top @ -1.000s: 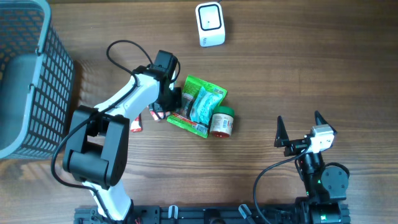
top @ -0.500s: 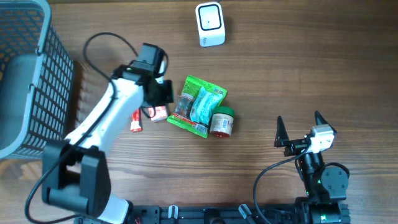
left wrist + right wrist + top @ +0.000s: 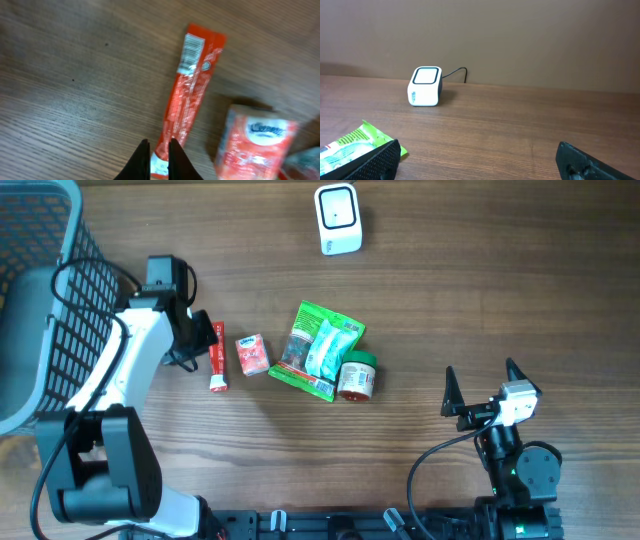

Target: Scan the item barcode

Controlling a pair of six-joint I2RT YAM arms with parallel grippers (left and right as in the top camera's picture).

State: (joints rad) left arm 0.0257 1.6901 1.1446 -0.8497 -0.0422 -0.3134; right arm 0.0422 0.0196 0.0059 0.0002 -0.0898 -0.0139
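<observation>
Overhead, red stick packet (image 3: 217, 356): flat on bench (image 3: 450, 280), at 9 o'clock of tissue pack (image 3: 252, 355).
Overhead, left claw (image 3: 203, 338): just beside the red stick packet, at its 10 o'clock.
Overhead, scanner (image 3: 338, 218): at 12 o'clock of green bag (image 3: 320, 348), well apart.
Overhead, right claw (image 3: 480, 370): spread wide, empty.
Left wrist, left claw (image 3: 159, 159): fingers almost together, gripping nothing, tips over the lower end of the red stick packet (image 3: 192, 95).
Left wrist, barcode (image 3: 190, 52): face up, at the packet's 12 o'clock end.
Right wrist, right claw (image 3: 477, 147): fully spread, empty; scanner (image 3: 425, 86) at 10 o'clock, green bag (image 3: 350, 147) at 8 o'clock.
</observation>
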